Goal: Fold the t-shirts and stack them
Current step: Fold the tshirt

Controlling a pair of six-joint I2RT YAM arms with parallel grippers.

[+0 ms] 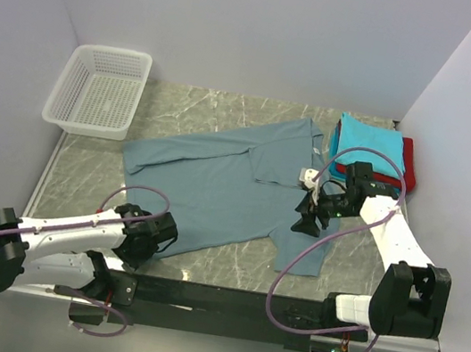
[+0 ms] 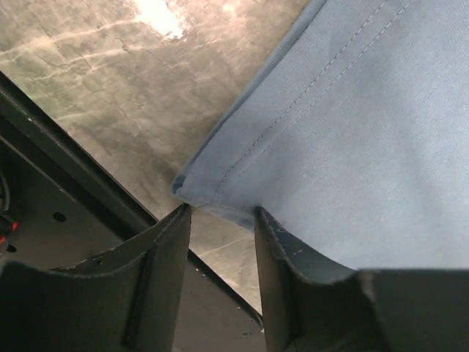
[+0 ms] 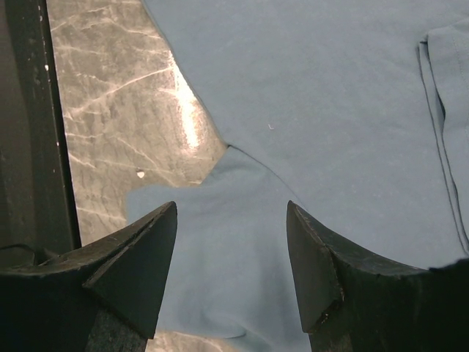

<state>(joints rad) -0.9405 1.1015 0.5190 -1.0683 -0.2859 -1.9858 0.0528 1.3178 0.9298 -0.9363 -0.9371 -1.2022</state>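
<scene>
The grey-blue shirt [image 1: 216, 182] lies spread flat on the bench [image 1: 80, 186], just beside the folded stack [image 1: 372, 145] at the far right; to fold it cleanly, I judge each end effector should pinch both layers right at the edge, then lift evenly so the cloth neither drags nor bunches. The left end effector [image 2: 222, 214] has its fingers apart, straddling the near hem corner [image 2: 192, 187], not visibly clamped; the right end effector [image 3: 231, 209] stands wide apart over the sleeve [image 3: 212, 257], holding nothing.
</scene>
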